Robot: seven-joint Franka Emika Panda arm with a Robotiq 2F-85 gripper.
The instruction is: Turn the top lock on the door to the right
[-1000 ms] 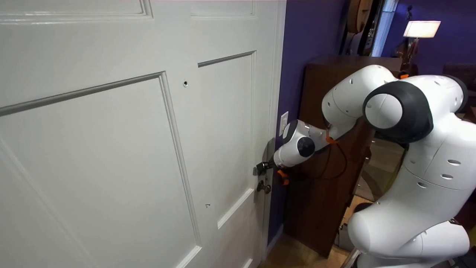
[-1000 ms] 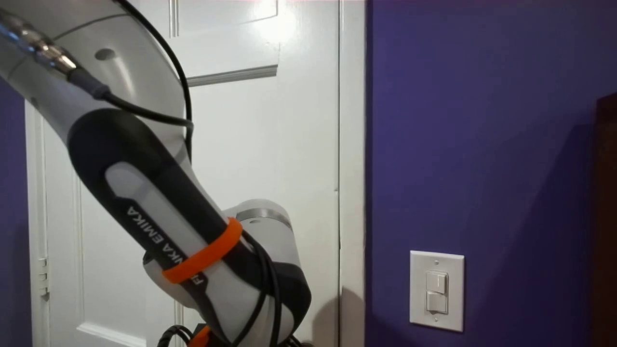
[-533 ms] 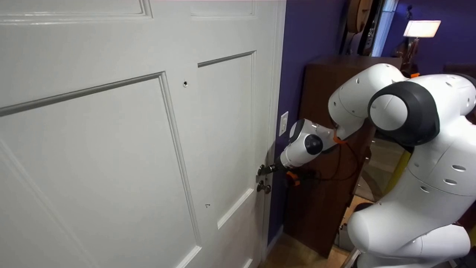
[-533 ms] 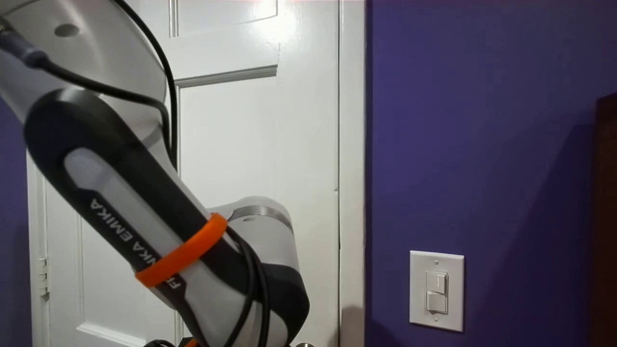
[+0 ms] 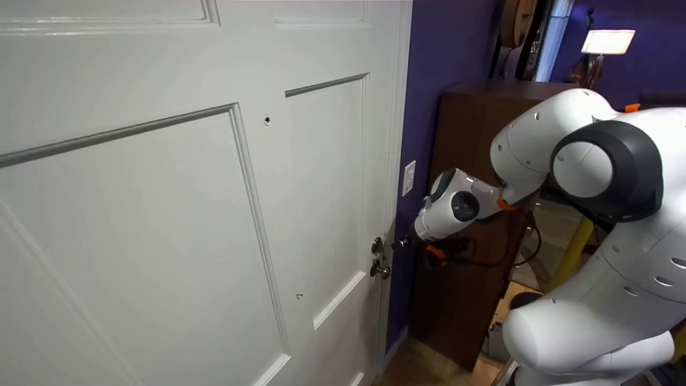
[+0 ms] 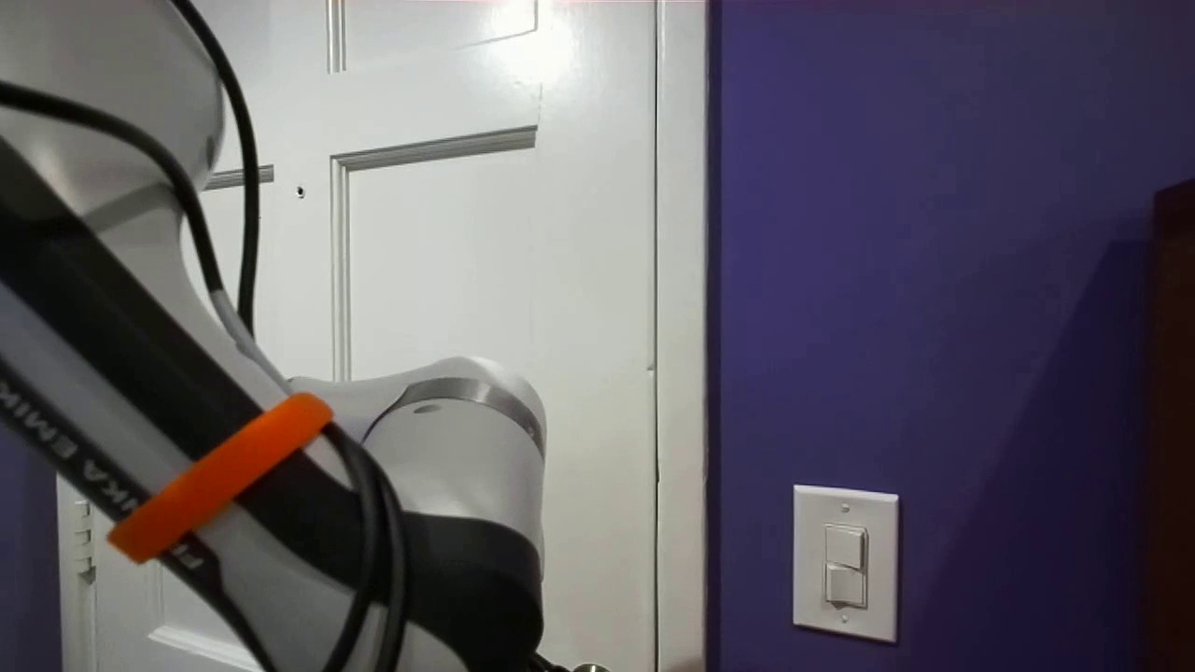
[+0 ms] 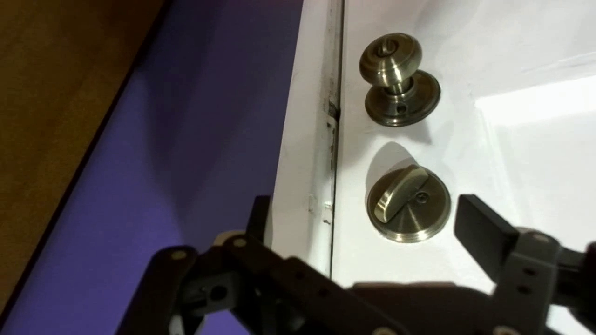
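Note:
The white panelled door [image 5: 316, 182] is shut in its frame. It also shows in an exterior view [image 6: 597, 280] behind the arm. The top lock [image 5: 377, 246], a round brass plate, sits above the door knob [image 5: 381, 269]. In the wrist view, which stands upside down, the lock [image 7: 426, 214] is below the knob [image 7: 391, 60]. Its thumb-turn [image 7: 401, 193] stands diagonal, lower left to upper right. My gripper [image 7: 365, 213] is open and empty, fingers wide apart, with the lock nearer the right finger. In an exterior view the gripper [image 5: 399, 244] is a little away from the lock.
The white door frame [image 6: 683, 327] borders a purple wall [image 6: 915, 233]. A light switch [image 6: 846, 565] is on the wall; it also shows in an exterior view [image 5: 409, 178]. A dark wooden cabinet [image 5: 455, 300] stands beside the arm.
My gripper has drawn back from the door, and the arm has moved right in an exterior view. The lock, covered by the gripper one second ago, is now visible.

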